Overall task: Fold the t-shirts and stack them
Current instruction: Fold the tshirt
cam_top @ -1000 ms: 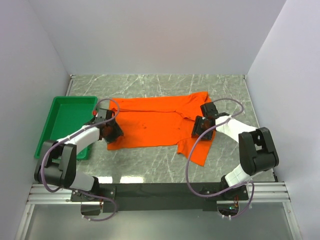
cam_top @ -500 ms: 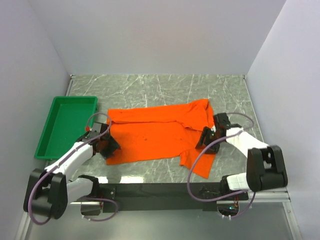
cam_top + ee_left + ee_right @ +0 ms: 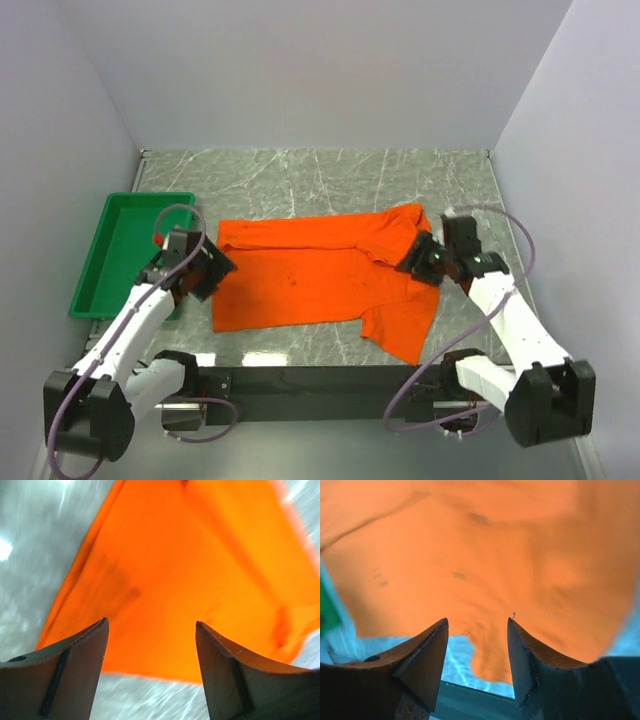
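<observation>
The orange t-shirt (image 3: 310,280) lies spread out and mostly flat on the marble table, with one sleeve pointing toward the near edge at the right. My left gripper (image 3: 210,270) hovers at the shirt's left edge. In the left wrist view its jaws (image 3: 150,622) stand wide apart with nothing between them, and the t-shirt (image 3: 190,570) fills the view beyond. My right gripper (image 3: 422,258) is over the shirt's right shoulder area. Its jaws (image 3: 477,620) are also open and empty, above the t-shirt (image 3: 485,545).
A green tray (image 3: 120,250) sits at the left, just behind my left arm. White walls close in the table on the left, back and right. Bare marble shows behind the shirt and in front of it.
Both arms have risen higher over the shirt's left and right edges. The shirt has shifted a little nearer and lies flatter. The left jaws have spread wider.
</observation>
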Motion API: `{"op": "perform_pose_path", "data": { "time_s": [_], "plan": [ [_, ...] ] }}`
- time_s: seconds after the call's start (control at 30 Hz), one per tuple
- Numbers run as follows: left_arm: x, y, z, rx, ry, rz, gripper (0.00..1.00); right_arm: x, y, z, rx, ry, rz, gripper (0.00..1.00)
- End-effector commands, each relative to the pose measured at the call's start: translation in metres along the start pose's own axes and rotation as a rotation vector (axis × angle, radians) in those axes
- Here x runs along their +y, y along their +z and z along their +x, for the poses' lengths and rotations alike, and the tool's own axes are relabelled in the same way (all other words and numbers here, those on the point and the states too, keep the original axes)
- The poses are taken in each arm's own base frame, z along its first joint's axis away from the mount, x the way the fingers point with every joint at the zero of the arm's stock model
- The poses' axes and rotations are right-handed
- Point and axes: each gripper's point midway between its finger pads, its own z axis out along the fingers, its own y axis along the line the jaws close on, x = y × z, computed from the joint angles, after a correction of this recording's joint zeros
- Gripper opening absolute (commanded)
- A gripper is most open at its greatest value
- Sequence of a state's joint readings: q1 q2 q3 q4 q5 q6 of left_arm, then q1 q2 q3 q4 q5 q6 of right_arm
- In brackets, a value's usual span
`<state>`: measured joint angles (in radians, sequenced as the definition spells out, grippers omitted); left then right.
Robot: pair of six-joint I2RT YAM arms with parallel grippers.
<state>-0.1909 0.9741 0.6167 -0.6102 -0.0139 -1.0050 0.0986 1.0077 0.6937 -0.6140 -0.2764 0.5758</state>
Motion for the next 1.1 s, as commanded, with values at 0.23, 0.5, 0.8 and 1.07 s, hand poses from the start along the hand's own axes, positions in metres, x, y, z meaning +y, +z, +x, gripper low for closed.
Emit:
{"op": "perform_pose_path", "data": {
  "time_s": [0.23,0.5,0.8,1.07],
  "plan": [
    [-0.052,0.029,-0.088,-0.102,-0.058,0.091,0.66,0.175,0.036,-0.05,-0.13,-0.684,-0.268,0.47],
    [-0.058,0.07,-0.095,-0.046,-0.13,0.07,0.59,0.229,0.113,-0.023,-0.023,-1.069,-0.272,0.4],
    [-0.065,0.09,-0.109,-0.06,-0.178,0.036,0.57,0.248,0.167,-0.009,0.018,-1.215,-0.253,0.37],
    [-0.051,0.101,-0.109,-0.067,-0.185,-0.033,0.48,0.252,0.185,0.014,0.073,-1.273,-0.294,0.33]
  ]
}}
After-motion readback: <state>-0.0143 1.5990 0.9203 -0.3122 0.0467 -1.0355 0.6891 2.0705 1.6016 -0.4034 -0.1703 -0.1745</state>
